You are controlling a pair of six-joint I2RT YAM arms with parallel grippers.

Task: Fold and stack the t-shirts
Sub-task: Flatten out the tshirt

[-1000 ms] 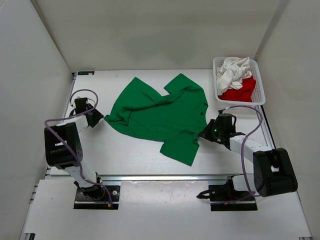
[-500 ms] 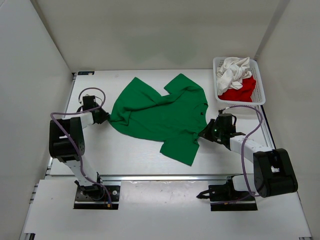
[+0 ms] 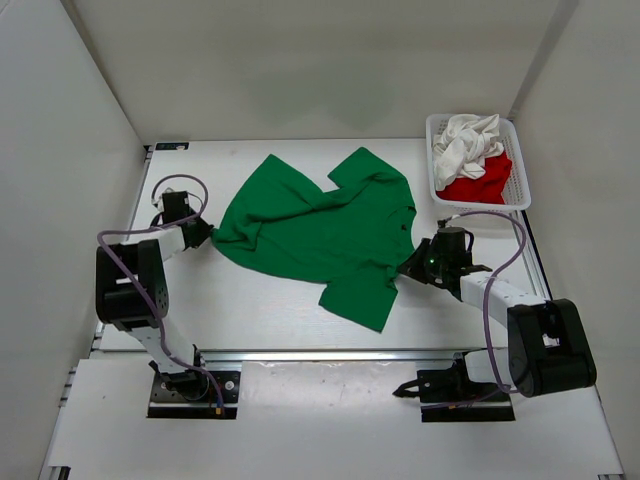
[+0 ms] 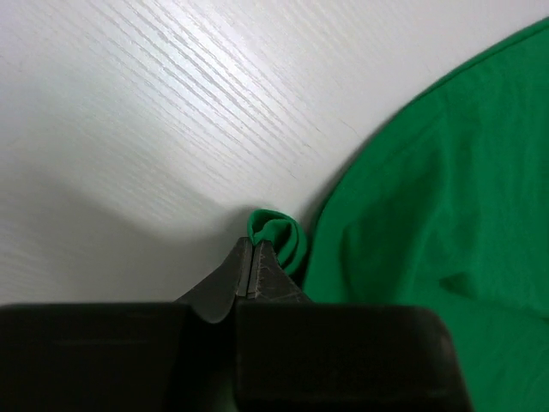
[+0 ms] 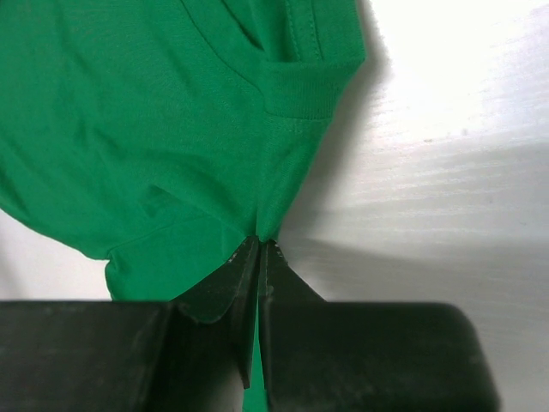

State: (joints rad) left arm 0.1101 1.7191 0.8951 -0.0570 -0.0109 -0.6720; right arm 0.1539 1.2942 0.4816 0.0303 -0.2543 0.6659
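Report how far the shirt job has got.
Done: the green shirt lies spread but rumpled on the table, out of the basket. In hand: left gripper and right gripper are each shut on an opposite edge of it. Left: folding it, then the white shirt and red shirt in the basket; nothing is stacked.

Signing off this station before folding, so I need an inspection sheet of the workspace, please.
Surface: white table, faint grain.
Job's things: green t-shirt rumpled mid-table; white t-shirt and red t-shirt bunched in the basket.
Clutter: the white mesh basket, far right corner.
Grippers: left gripper shut on the green t-shirt's left edge; right gripper shut on its right edge.
Cables: purple cables loop over both arms.
Surroundings: plain white walls.
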